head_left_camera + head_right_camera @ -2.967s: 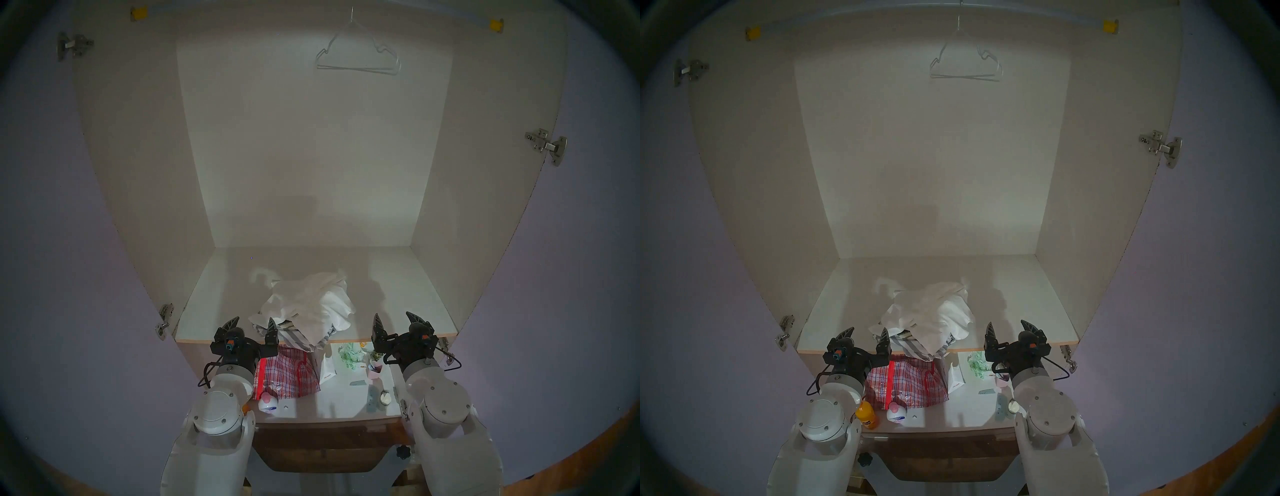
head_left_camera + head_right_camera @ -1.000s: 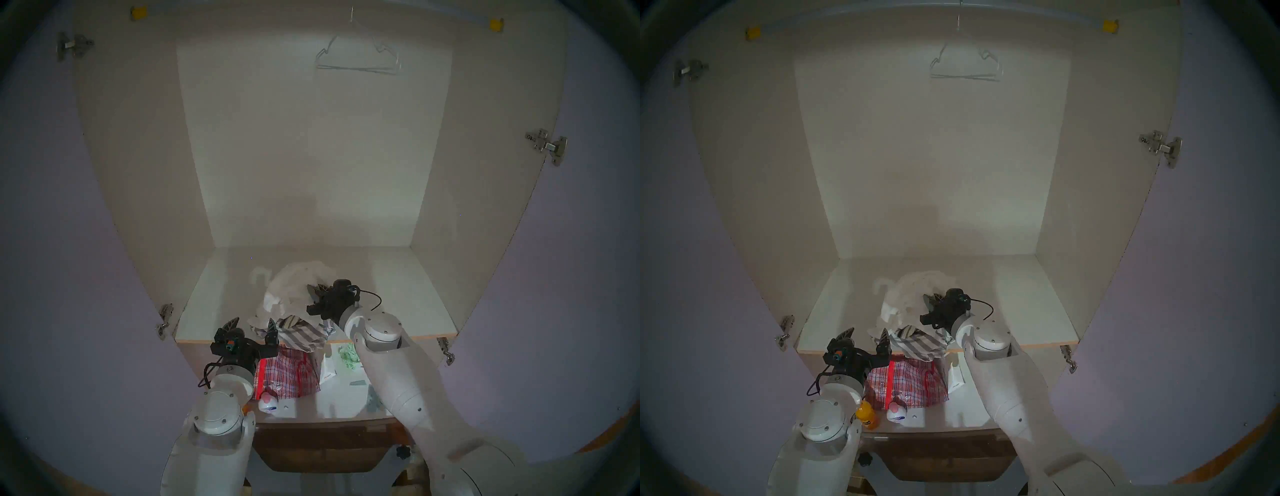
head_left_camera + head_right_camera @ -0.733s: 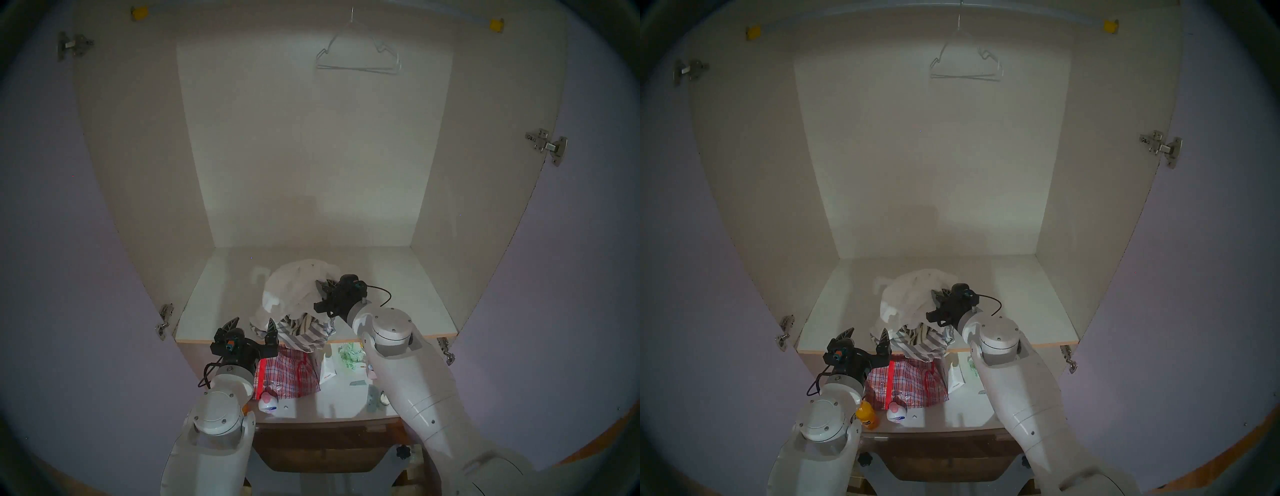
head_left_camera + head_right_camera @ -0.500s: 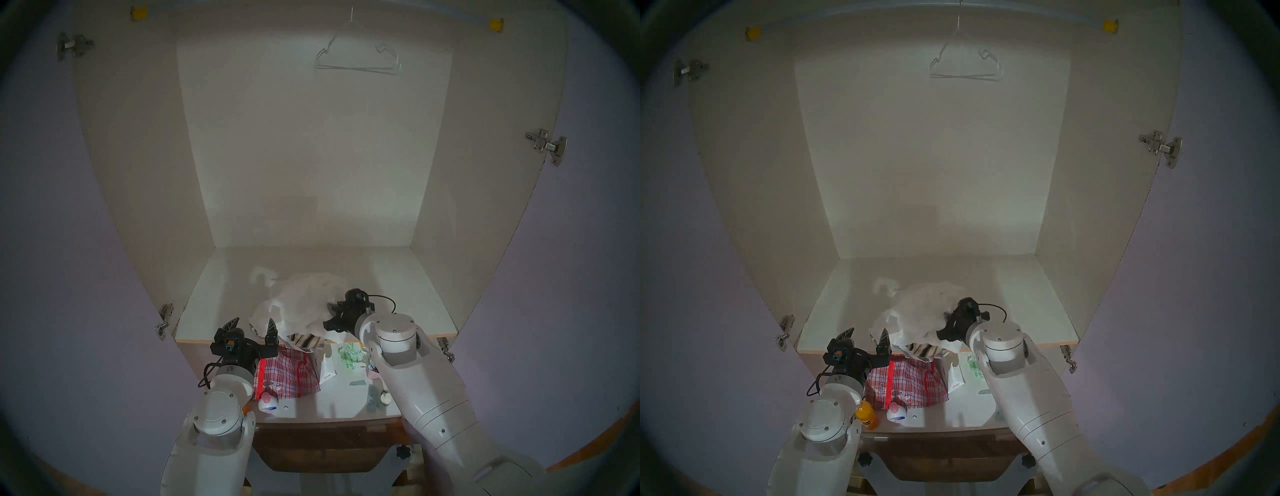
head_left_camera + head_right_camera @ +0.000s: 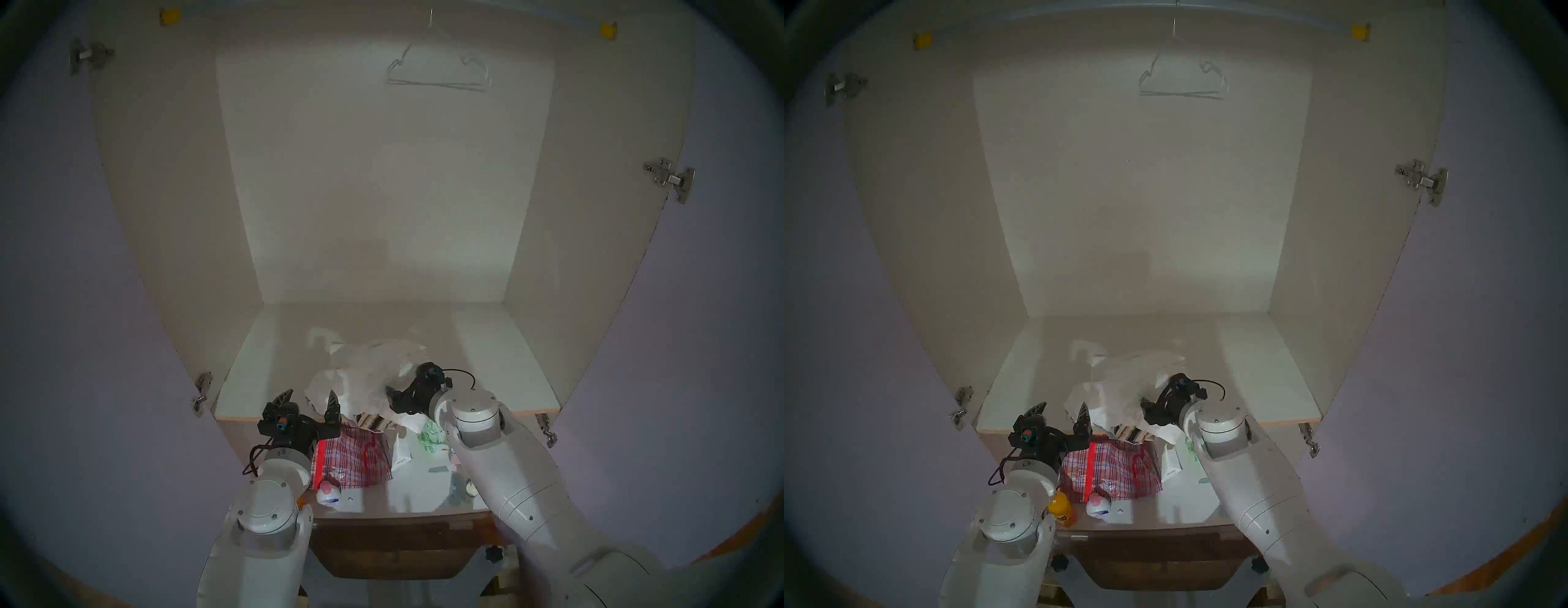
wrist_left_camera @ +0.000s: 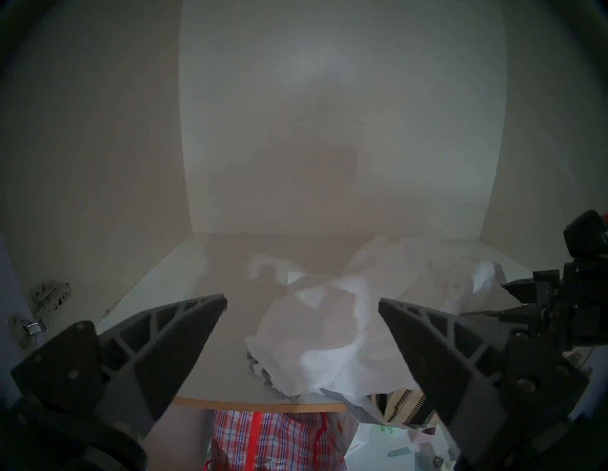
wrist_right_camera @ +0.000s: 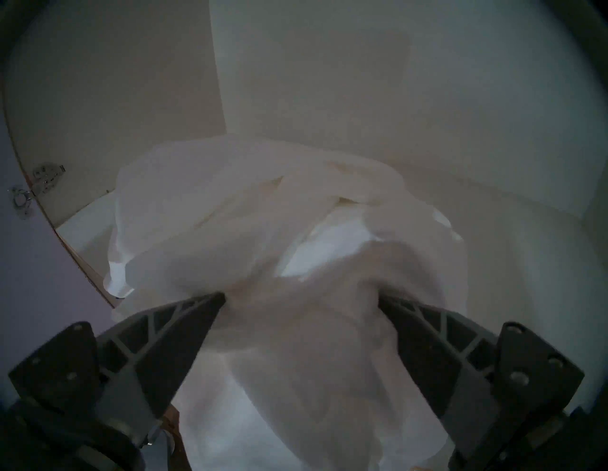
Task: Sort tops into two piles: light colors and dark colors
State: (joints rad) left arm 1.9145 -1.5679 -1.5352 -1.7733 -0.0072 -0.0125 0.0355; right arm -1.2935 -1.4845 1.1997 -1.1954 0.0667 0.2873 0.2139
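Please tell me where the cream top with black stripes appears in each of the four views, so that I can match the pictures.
Head left: cream striped top, low centre, at the shelf edge under the white top.
Head right: low centre, same spot.
Left wrist: bottom right, beside its own right finger.
Right wrist: not in it.
Shared landmark: red checked bag, just below the top.

No legible text anywhere; perhaps faint red print on the white packet point(image 5: 401, 451).

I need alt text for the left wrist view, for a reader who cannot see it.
The open left gripper frames a crumpled white top on a white cupboard shelf, the right gripper beside it. Cream black-striped fabric peeks out underneath.
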